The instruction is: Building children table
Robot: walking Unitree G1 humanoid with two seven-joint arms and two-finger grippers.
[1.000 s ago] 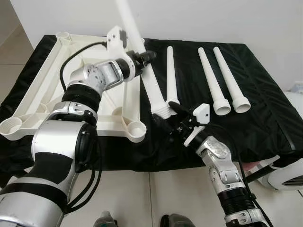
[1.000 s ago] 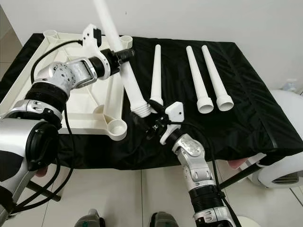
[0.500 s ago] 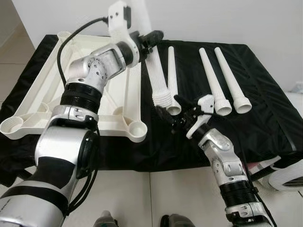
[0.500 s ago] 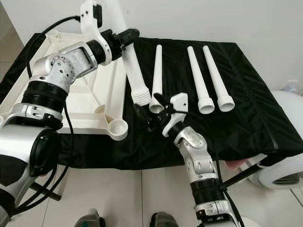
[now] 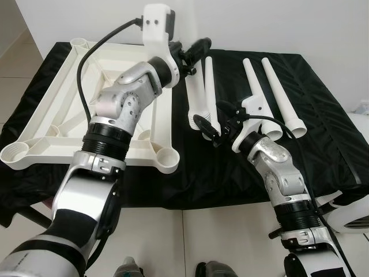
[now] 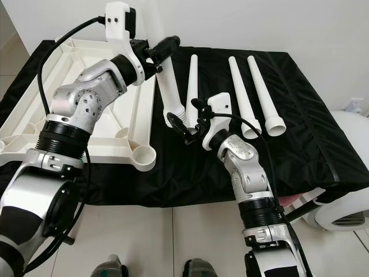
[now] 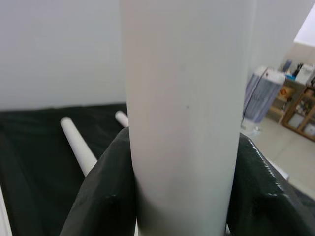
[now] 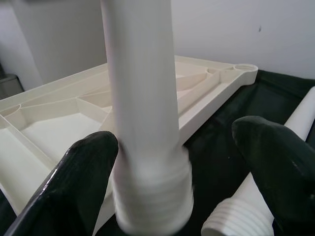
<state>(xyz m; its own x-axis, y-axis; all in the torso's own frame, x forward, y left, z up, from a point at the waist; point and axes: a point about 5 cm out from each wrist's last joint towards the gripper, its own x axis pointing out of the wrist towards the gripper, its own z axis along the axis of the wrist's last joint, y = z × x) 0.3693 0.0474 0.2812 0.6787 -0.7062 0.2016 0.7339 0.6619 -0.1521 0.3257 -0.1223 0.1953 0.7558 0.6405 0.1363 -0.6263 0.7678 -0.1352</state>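
My left gripper (image 5: 195, 53) is shut on a white table leg (image 5: 194, 98), holding it by the narrow part above the black cloth. The leg's threaded end (image 8: 152, 196) hangs low beside the upturned white table top (image 5: 57, 115). My right gripper (image 5: 212, 118) is open at that threaded end, one finger (image 8: 81, 182) close by it and the other finger (image 8: 275, 162) well apart. In the left wrist view both pads (image 7: 106, 196) press the leg (image 7: 184, 123). Three more legs lie on the cloth: one (image 5: 209, 86) by the held leg, two (image 5: 271, 98) farther right.
A black cloth (image 5: 323, 144) covers the low table. The table top has round corner sockets (image 5: 167, 156). A white appliance (image 5: 351, 216) stands on the tiled floor at the right. A white wall runs behind.
The left arm has swung the held leg up and away from the near edge. The right gripper has followed and now stands around the leg's threaded end.
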